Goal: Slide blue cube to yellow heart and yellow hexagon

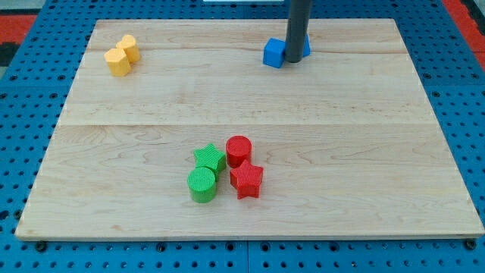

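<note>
Green cylinder (201, 185) nearest; tip (292, 60) touching blue cube (273, 53); no jaws; no writing.

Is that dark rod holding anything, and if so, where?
Nothing is held. My tip only rests against the right side of the blue cube; it pushes, never grips.
</note>
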Controlling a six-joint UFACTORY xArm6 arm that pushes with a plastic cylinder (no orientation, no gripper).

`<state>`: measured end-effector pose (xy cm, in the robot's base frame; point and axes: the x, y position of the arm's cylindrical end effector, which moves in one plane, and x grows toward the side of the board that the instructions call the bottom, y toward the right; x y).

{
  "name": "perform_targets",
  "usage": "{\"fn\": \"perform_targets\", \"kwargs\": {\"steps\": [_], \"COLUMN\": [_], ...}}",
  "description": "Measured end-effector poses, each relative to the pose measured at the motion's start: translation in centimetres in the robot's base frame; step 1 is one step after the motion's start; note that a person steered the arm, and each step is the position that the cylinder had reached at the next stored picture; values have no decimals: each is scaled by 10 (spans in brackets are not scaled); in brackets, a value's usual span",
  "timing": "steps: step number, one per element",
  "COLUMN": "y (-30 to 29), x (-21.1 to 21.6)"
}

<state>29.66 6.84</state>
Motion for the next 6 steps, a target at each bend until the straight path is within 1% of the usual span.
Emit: {"fn": "perform_targets", "kwargs": {"steps": [1, 2, 3, 4, 5, 6], "y": [-86, -64, -28, -138, -174, -164], "x": [-11, -28, -40, -41, -49, -75]}}
